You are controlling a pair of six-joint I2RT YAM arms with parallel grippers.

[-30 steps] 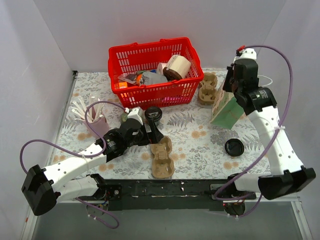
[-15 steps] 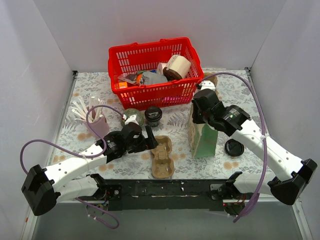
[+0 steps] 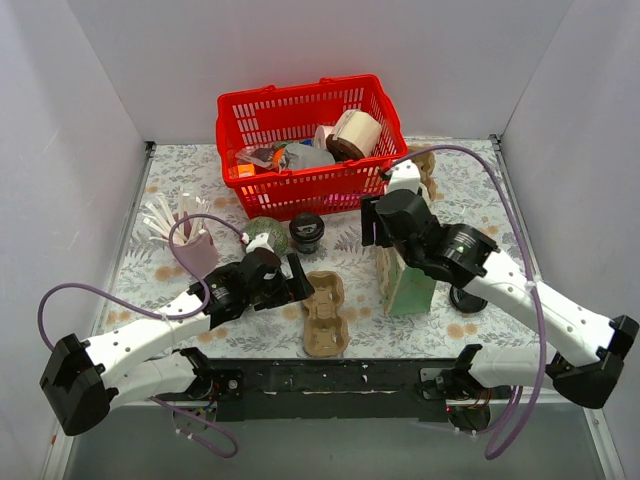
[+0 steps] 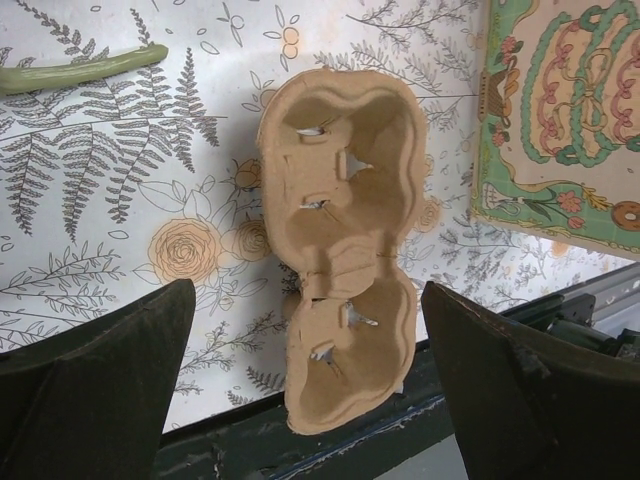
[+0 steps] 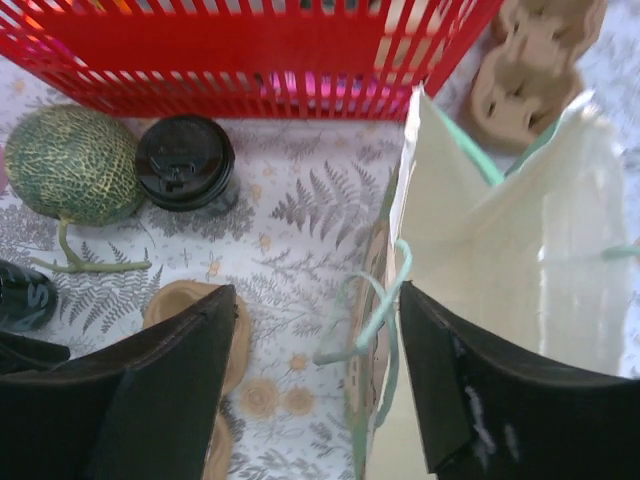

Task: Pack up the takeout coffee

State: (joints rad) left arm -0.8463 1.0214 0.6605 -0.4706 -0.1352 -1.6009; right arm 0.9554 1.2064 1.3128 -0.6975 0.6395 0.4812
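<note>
Now: left jaws gape over cup carrier [image 4: 340, 180] at near edge of surface [image 3: 135, 265] | right jaws spread astride rim of paper bag [image 5: 500, 250] | red basket [image 3: 300, 190], 12 o'clock.

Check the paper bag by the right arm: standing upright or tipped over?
Upright. The paper bag stands on its base, and the right wrist view looks at a slant into its open mouth.

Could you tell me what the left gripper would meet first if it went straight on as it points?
Most likely the cardboard cup carrier, lying centred ahead of the open left gripper in its wrist view; nothing seems to stand in between.
</note>
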